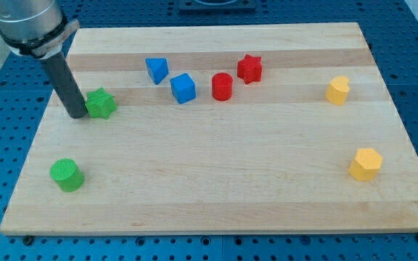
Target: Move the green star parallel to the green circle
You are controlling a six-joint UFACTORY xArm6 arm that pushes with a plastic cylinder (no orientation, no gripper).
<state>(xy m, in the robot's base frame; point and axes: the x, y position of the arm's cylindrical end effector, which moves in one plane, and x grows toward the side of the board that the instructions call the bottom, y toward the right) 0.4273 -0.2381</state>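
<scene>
Rig has no jaws, just a rod, so jaw state n/a. My tip (77, 114) sits at the green star's (101, 104) left side, touching or nearly so, near the board's (216, 203) left edge. Green circle (67, 175) lies by the bottom-left corner, well apart. Judgement: step in hand is nudging the star; "parallel" is ambiguous. Push through the star's centre w/ short strokes, else it spins off. 1 blue cube (183, 88) sits further right; stop short of it.

A robotics lab bench: wooden board (216, 203) on a blue perforated table (6, 94).
</scene>
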